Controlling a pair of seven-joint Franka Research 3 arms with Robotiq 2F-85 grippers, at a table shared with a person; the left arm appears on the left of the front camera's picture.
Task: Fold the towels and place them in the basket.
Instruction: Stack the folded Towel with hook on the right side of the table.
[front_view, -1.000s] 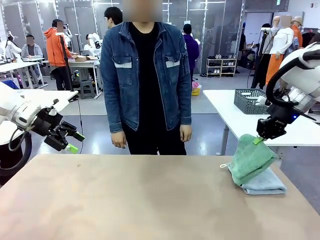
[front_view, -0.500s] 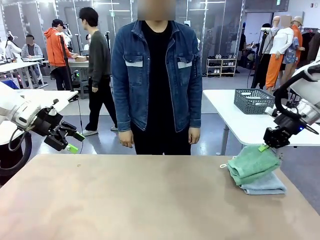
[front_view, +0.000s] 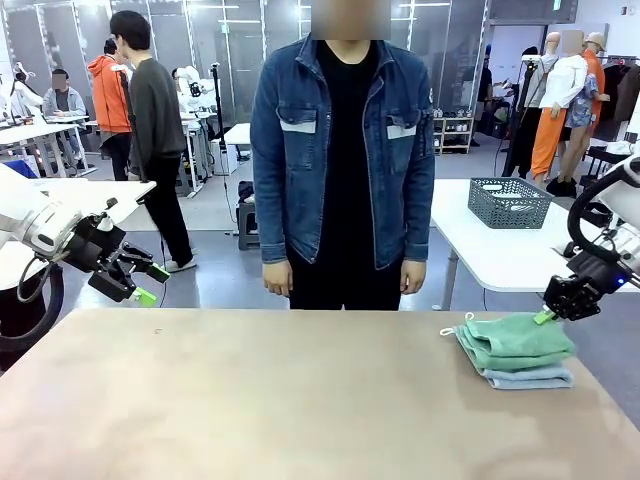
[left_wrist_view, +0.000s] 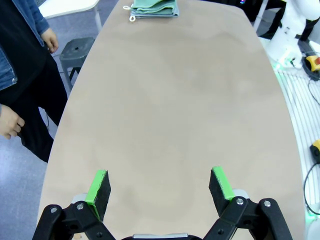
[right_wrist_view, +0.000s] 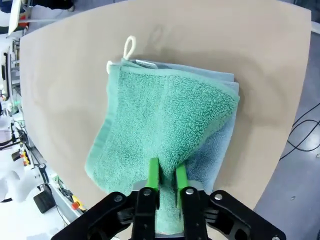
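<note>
Person behind stacked towels

1. Towels: two, one green towel lying on one pale blue towel.
2. Grippers: two, the left gripper and the right gripper.
3. Tables: one wooden table in front, several white tables behind.
4. Baskets: one grey mesh basket.
5. People at the table: one person.

Broad beige desk in the foreground. Across it, a person in a blue denim jacket. Behind, a dark grey mesh basket atop a white desk.
</note>
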